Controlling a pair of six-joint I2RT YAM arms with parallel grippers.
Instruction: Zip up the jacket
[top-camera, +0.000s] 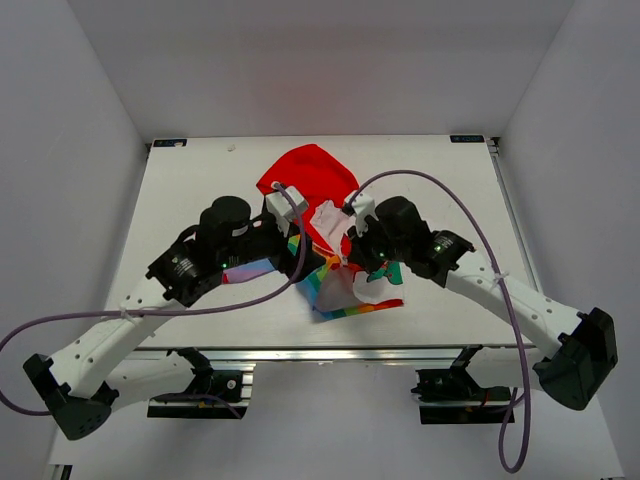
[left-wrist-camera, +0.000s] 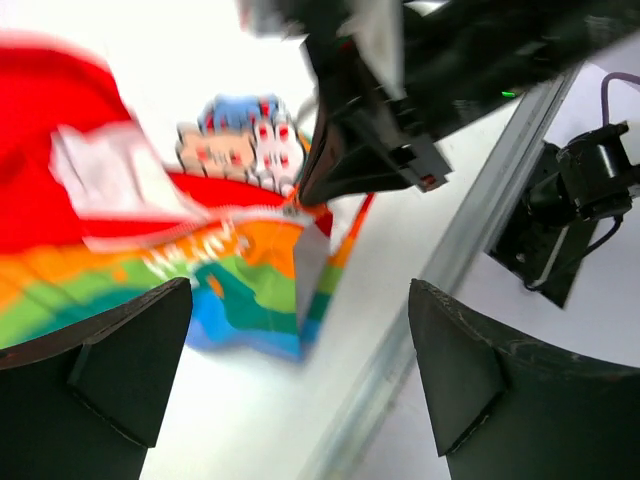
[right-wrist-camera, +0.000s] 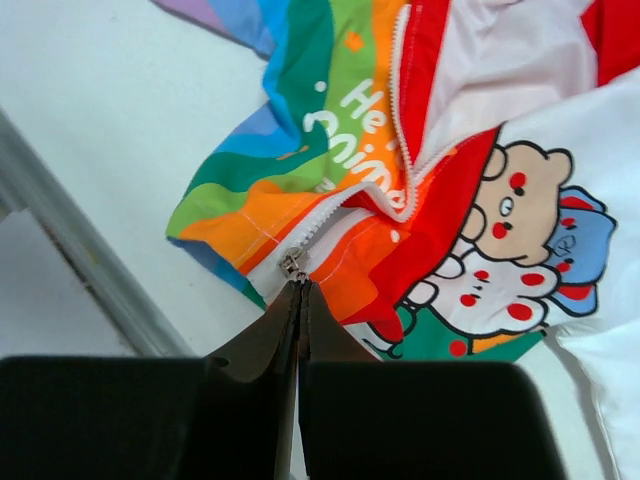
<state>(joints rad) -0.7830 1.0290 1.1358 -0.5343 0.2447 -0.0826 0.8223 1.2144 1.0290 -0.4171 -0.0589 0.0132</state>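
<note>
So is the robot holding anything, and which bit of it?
The right gripper is pinched shut on the zipper pull at the bottom of the jacket zip. The left gripper is open and holds nothing.

"He" on the jacket (right-wrist-camera: 450, 200)

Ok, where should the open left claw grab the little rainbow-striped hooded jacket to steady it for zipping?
Pinch the jacket's rainbow hem just beside the zip's bottom end, coming from the table's near edge. The hem hangs off the table and exposed there, and the shut right claw sits at the small metal slider, so anchoring below it should keep the zip taut.
</note>
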